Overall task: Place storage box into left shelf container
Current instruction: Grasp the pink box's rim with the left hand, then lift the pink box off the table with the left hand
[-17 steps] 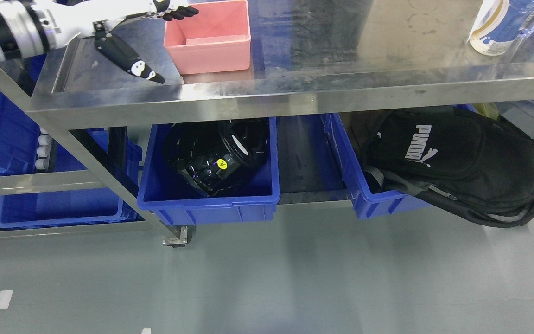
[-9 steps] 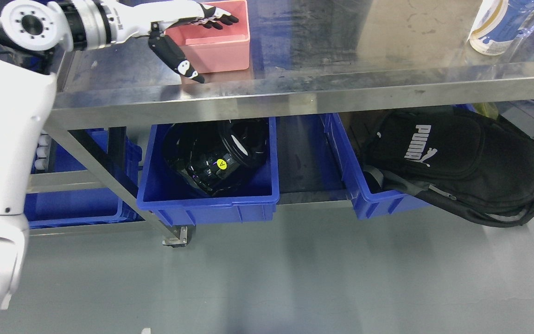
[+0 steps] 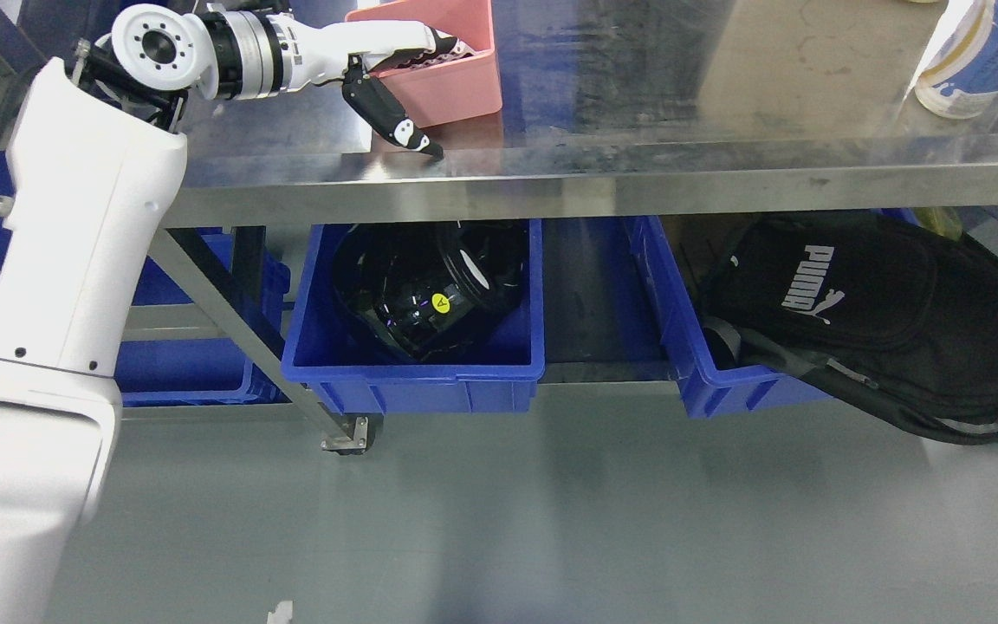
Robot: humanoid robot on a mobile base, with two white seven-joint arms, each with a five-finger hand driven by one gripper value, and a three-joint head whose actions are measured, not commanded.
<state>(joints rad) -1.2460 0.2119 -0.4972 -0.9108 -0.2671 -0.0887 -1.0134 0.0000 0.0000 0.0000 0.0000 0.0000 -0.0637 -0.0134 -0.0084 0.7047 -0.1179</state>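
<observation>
My left hand (image 3: 404, 61) reaches into the pink box (image 3: 451, 74), fingers over its near wall, thumb outside, not visibly clamped. The box sits on the desk (image 3: 638, 165), above the blue bin (image 3: 417, 377). I'm grasping; next I must pinch, lift, lower.
</observation>
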